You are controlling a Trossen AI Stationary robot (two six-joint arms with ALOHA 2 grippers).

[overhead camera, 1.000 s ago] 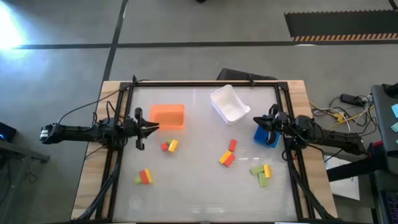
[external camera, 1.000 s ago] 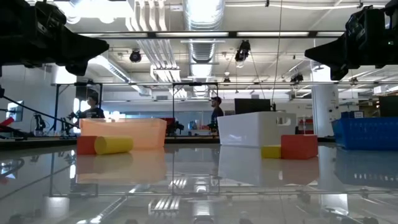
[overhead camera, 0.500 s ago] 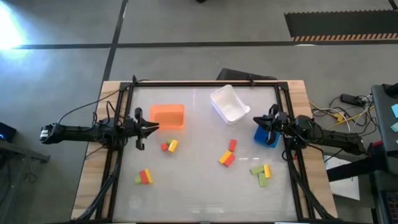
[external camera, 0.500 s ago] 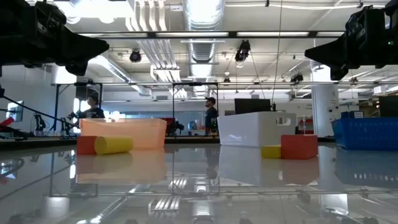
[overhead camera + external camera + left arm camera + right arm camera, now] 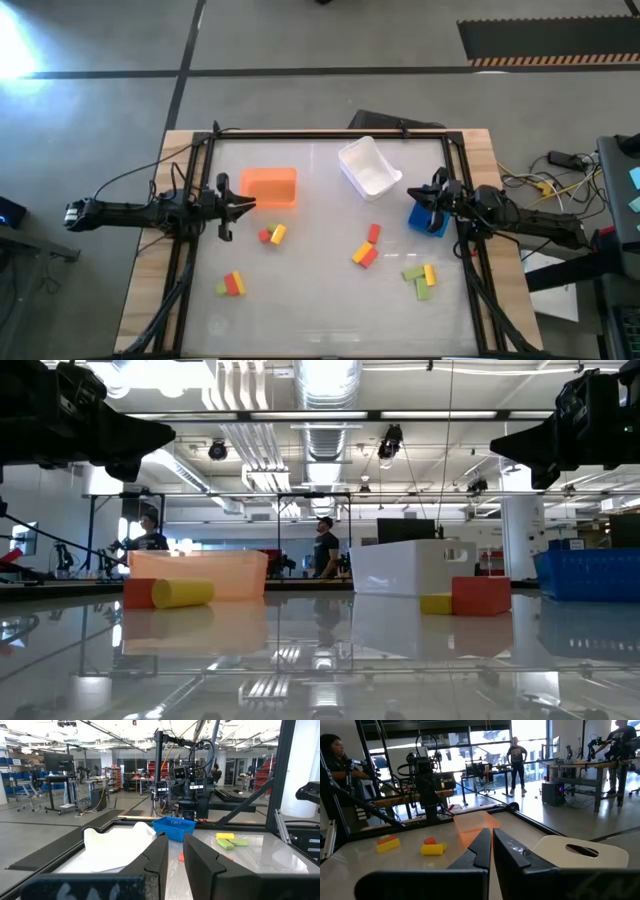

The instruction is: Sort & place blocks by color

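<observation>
Small red, yellow and light green blocks lie flat on the glossy table in clusters: two mixed trios, a red and yellow group and a green and yellow group. My left gripper hovers at the table's left side beside the orange bin, slightly open and holding nothing. My right gripper hovers at the right side over the blue bin, shut and holding nothing. Both point toward the table's middle.
The white bin stands tilted near the far edge between the orange and blue bins. A black frame rims the table. Bare table lies in the middle and along the near edge. People stand in the room far behind.
Both arms and all blocks have kept still. A person far behind the table has walked toward the left.
</observation>
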